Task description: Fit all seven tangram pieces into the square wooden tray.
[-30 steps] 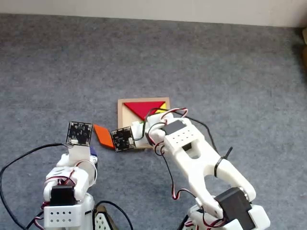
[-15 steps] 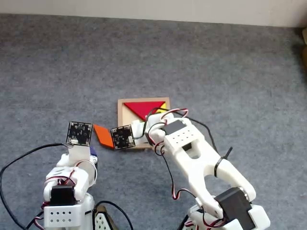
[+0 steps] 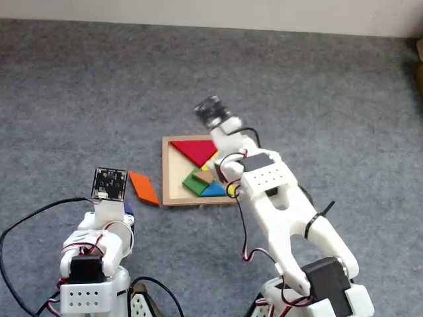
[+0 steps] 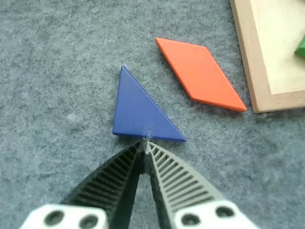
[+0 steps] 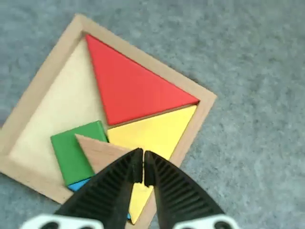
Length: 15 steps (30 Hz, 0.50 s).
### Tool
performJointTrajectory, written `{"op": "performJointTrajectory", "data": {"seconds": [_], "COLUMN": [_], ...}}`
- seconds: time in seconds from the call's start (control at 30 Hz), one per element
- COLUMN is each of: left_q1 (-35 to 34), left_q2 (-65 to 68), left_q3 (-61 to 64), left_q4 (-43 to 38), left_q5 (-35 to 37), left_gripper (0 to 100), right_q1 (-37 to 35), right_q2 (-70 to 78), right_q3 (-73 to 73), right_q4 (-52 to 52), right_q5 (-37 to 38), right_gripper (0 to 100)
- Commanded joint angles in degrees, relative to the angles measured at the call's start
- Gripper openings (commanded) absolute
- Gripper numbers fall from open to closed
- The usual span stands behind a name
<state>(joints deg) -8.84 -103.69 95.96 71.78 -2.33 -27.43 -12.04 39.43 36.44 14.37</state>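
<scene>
Fingers [image 4: 167,171] of your left hand [image 4: 144,143] are pressed together, holding nothing, with the tips right at the near edge of the dark blue triangle [image 4: 140,114]. That triangle lies flat on the grey tabletop [image 3: 297,79]. Just to its right, apart from it, you have the orange parallelogram [image 3: 143,187], which lies close beside the left rim of the square wooden tray [image 3: 165,172] but outside it.

Inside the tray, bare wood shows along the left side. The red triangle [image 3: 193,151] fills the far part, and the yellow triangle [image 5: 152,131] lies against it on the right. Nearer you sit the green square [image 5: 76,152], the tan triangle [image 5: 102,152] and a light blue piece [image 3: 213,189], all packed together.

Your right hand [image 5: 143,167] is above the tray with its fingers closed and empty, over the spot where the tan and yellow triangles meet. You cannot tell whether it touches them.
</scene>
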Motion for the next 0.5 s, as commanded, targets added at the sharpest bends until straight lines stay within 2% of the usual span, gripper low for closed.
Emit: {"op": "performJointTrajectory", "data": {"seconds": [0.0,0.47], "left_q1": [-0.57,-0.57], "left_q2": [-0.48,-0.48], "left_q3": [1.19,1.19], "left_q4": [0.18,0.18], "left_q5": [0.53,0.53], "left_gripper": [3,3], "right_q1": [1.63,-0.75], "right_q2": [-2.68,-2.59], "right_q3": [-2.95,-0.04], "right_q4": [-0.66,-0.92], "right_q5": [-2.99,-3.08], "right_gripper": [0.7,0.9]}}
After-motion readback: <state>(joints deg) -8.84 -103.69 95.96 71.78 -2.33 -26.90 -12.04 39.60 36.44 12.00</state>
